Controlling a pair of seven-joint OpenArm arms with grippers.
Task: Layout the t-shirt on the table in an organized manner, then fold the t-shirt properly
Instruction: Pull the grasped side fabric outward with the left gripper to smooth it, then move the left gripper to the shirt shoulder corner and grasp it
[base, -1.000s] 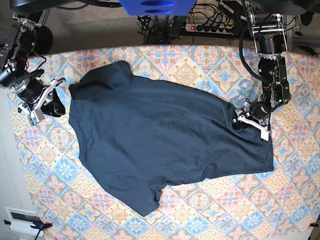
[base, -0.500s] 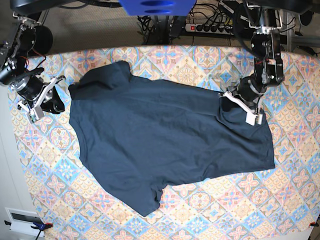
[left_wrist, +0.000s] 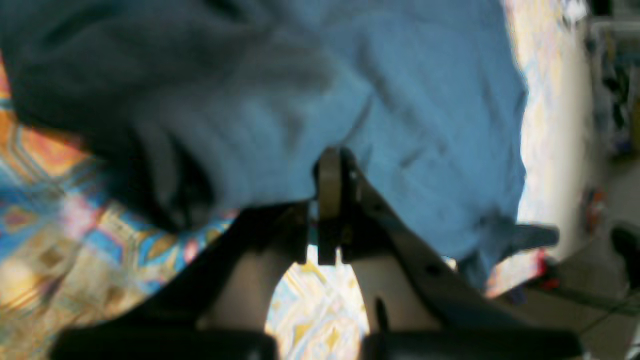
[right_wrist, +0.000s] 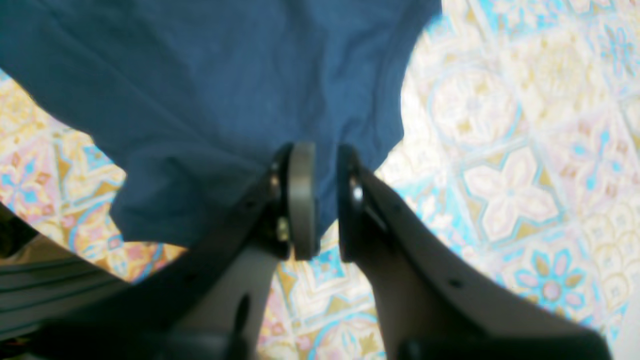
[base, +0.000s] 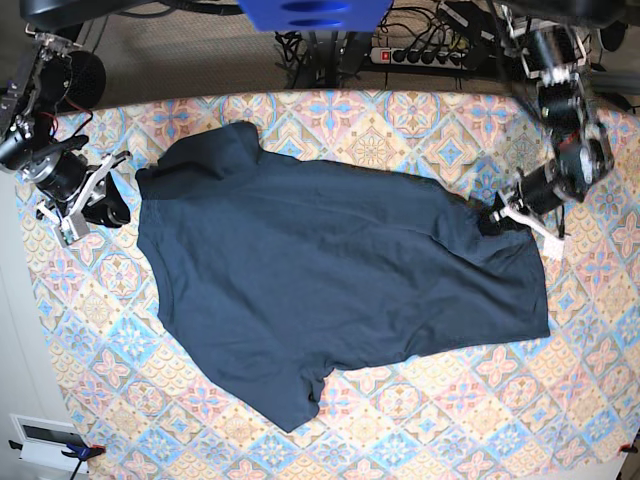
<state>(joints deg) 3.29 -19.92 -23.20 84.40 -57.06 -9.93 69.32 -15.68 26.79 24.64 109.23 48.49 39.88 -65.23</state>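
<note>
Tabletop (base: 420, 420): t-shirt (base: 320, 280) between left gripper's jaws

Base view looks straight down; wrist views close over t-shirt (base: 330, 290).

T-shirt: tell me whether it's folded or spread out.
Spread, not folded. The t-shirt lies in one open layer across the table, sleeves out. Only one edge is bunched, where the left gripper pinches it.
</note>
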